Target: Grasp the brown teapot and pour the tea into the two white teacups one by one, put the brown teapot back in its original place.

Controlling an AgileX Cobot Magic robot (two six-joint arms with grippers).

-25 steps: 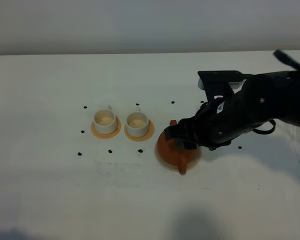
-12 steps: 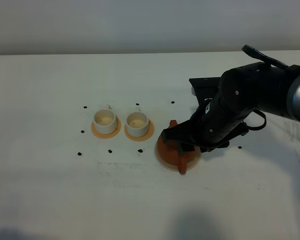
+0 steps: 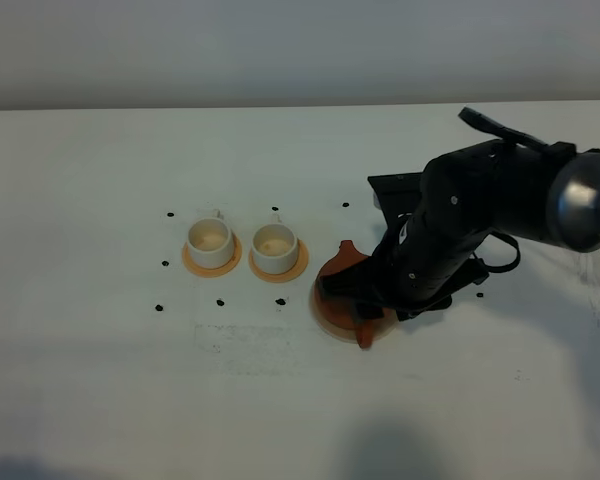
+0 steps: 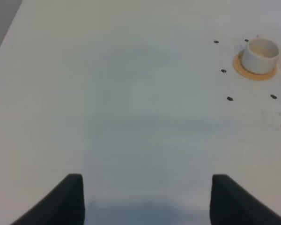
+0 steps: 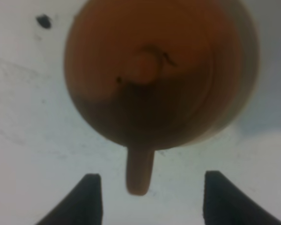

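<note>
White tabletop fills the exterior high view, matte and bare but for small black dots. The brown teapot (image 3: 336, 287), squat, round, clay-red, sits on its beige disc coaster (image 3: 323, 318), whose pale rim peeps out around it. The right gripper (image 3: 365, 300) hangs low over the teapot, the dark arm hiding most of the lid, and the straight handle (image 3: 363, 337) pokes out on the near side. The two white teacups (image 3: 211, 242) (image 3: 275, 247), plain little cylinders with cream insides, stand beside the teapot on its spout side, each on a small orange coaster (image 3: 188, 262). That looks like a layout meant for a short pour.

From the left wrist, the left gripper (image 4: 147, 199) has its fingers spread with nothing between them, well away from the teapot. One teacup shows far off.

The right wrist looks straight down on the teapot's smooth lid and its knob (image 5: 145, 68). The handle tip points into the gap between the two dark fingers (image 5: 86, 199), which are spread wide and touch nothing. I judge this to be the line-up for taking the handle, with the grasp not yet made.
</note>
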